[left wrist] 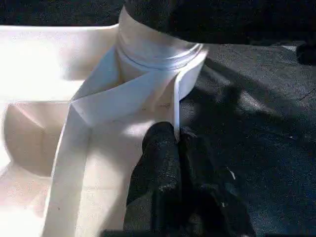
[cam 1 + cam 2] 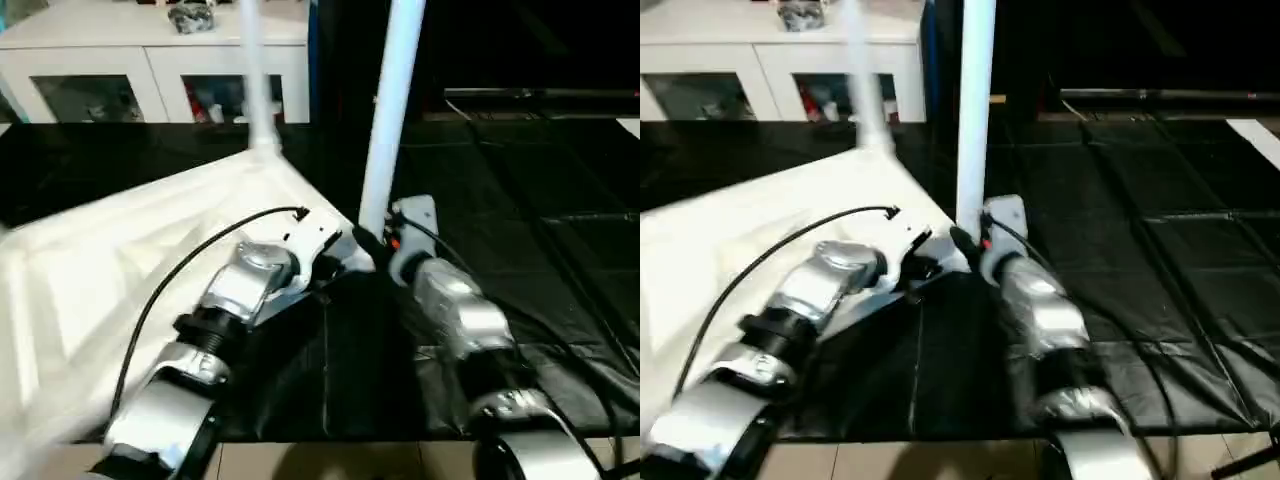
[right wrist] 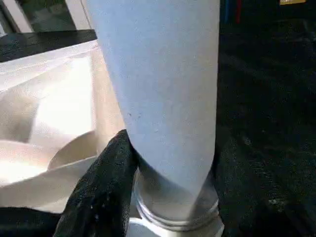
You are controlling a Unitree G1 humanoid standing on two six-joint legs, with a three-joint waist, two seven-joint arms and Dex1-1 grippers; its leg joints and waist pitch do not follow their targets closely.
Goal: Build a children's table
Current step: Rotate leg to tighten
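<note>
The white tabletop [image 2: 120, 270] lies upside down (ribbed side up) on the black-covered table, filling the left of the scene. The left gripper [image 1: 177, 140] is pressed together, pinching the top's rim wall just beside the near-right corner socket [image 1: 163, 57]. 2 legs stand upright: the far leg [image 2: 255, 75] and the near leg [image 3: 163, 84], which the right gripper [image 3: 168, 173] clasps just above the socket.
</note>
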